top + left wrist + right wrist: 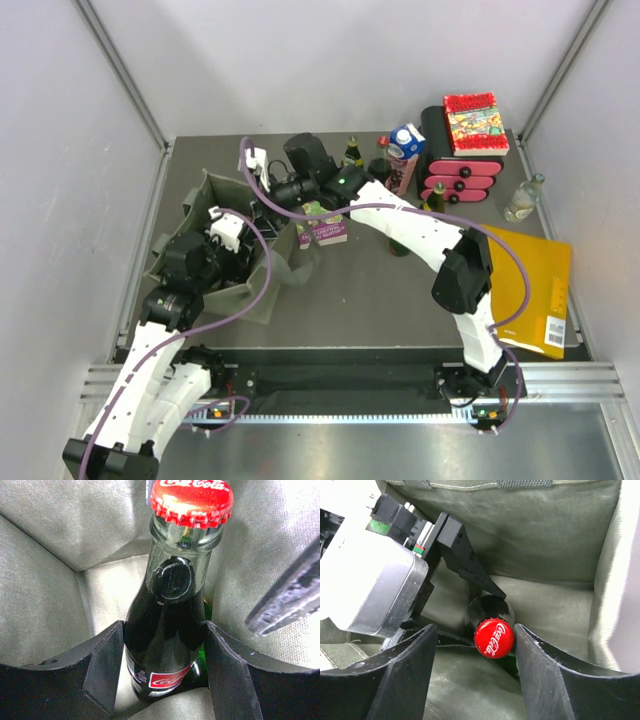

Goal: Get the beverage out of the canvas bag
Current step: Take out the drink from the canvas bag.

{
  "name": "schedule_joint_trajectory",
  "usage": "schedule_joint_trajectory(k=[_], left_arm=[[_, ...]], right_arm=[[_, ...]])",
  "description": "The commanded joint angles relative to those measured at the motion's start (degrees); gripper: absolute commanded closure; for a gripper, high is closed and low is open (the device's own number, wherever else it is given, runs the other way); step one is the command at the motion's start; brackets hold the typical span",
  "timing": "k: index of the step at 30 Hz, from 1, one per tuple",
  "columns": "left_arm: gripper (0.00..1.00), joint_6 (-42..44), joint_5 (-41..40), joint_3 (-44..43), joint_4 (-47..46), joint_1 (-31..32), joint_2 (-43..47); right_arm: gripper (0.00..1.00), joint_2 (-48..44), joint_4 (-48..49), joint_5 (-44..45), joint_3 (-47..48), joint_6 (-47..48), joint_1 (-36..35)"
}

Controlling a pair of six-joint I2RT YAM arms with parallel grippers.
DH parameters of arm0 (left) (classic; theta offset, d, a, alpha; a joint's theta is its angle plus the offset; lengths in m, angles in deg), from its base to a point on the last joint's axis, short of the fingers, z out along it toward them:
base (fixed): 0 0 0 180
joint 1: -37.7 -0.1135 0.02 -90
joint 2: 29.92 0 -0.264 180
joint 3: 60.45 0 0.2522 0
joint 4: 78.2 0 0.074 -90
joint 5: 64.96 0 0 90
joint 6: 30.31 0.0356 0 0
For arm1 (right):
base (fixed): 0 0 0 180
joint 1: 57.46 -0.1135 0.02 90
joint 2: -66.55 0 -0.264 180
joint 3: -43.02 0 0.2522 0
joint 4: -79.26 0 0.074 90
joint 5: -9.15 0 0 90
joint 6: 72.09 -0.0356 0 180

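The beverage, a dark glass cola bottle (167,630) with a red cap (493,638), stands inside the olive canvas bag (205,205) at the table's left. My left gripper (162,680) is down in the bag, shut on the bottle's body, and both pads (102,665) press its sides. My right gripper (476,630) reaches in from above, open around the cap. A gap shows on the cap's left and the right finger is close to it. The bottle's base is hidden by cloth.
A purple carton (325,228) lies just right of the bag. Further back stand green bottles (352,150), a blue milk carton (405,155) and a pink drawer box (462,165) with a book on top. A clear bottle (523,198) and a yellow envelope (535,285) are at the right.
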Motion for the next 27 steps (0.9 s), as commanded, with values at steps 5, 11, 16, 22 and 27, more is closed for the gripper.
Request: schedule_joint_trajectory(k=[5,11,16,22,27], left_arm=[[1.00,-5.8,3.0,-1.3,-15.5,0.2,4.2],[1.00,-7.6,3.8,-0.2,-16.5,0.2,5.0],[1.00,-8.3,4.3,-0.1,-16.8,0.2,4.9],[1.00,-8.9,4.5,-0.1,-16.8,0.2,4.3],[1.00,-9.7,4.4,-0.4,-17.1,0.2,4.2]], right_arm=[[0.37,-2.6,0.2,-1.9,-0.9,0.9,0.0],[0.37,-1.8,2.9,-2.5,-2.2,-2.3,-1.0],[0.38,-0.6,7.0,-3.5,-2.0,-7.7,-0.9],[0.39,1.5,11.5,-5.0,-1.5,-13.4,-1.4],[0.40,2.7,13.7,-5.4,-1.5,-15.7,-2.1]])
